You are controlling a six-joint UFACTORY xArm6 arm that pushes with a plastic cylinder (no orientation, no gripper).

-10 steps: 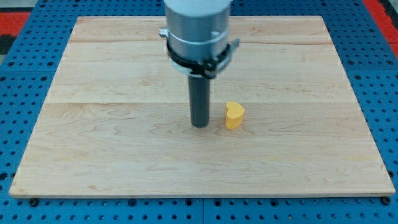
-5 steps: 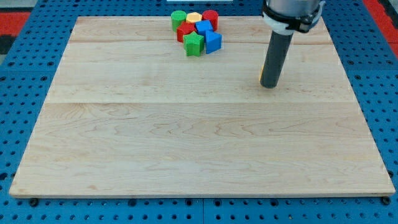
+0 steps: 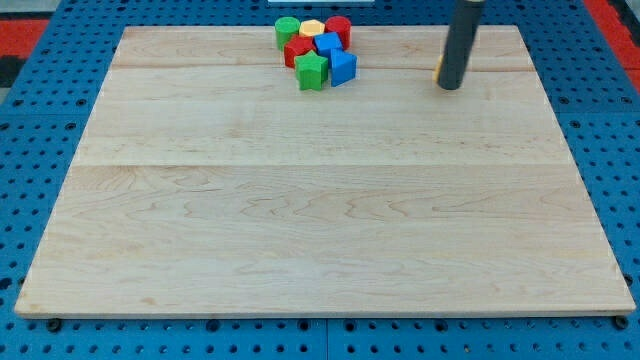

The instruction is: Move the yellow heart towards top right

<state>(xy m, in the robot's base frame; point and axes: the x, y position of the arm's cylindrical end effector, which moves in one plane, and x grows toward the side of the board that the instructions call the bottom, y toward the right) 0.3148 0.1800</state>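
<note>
My tip (image 3: 451, 86) rests on the wooden board (image 3: 320, 230) near its top right. The yellow heart (image 3: 437, 71) is almost wholly hidden behind the rod; only a thin yellow-orange sliver shows at the rod's left edge, touching or right beside it.
A tight cluster of blocks sits at the board's top centre: a green cylinder (image 3: 288, 30), a yellow block (image 3: 311, 28), a red cylinder (image 3: 338, 29), a red block (image 3: 296, 51), a blue block (image 3: 326, 44), a green star (image 3: 312, 70) and a blue cube (image 3: 342, 67).
The rod has moved from the board's middle up and to the right. The yellow heart went with it and is now nearly hidden behind the rod.
</note>
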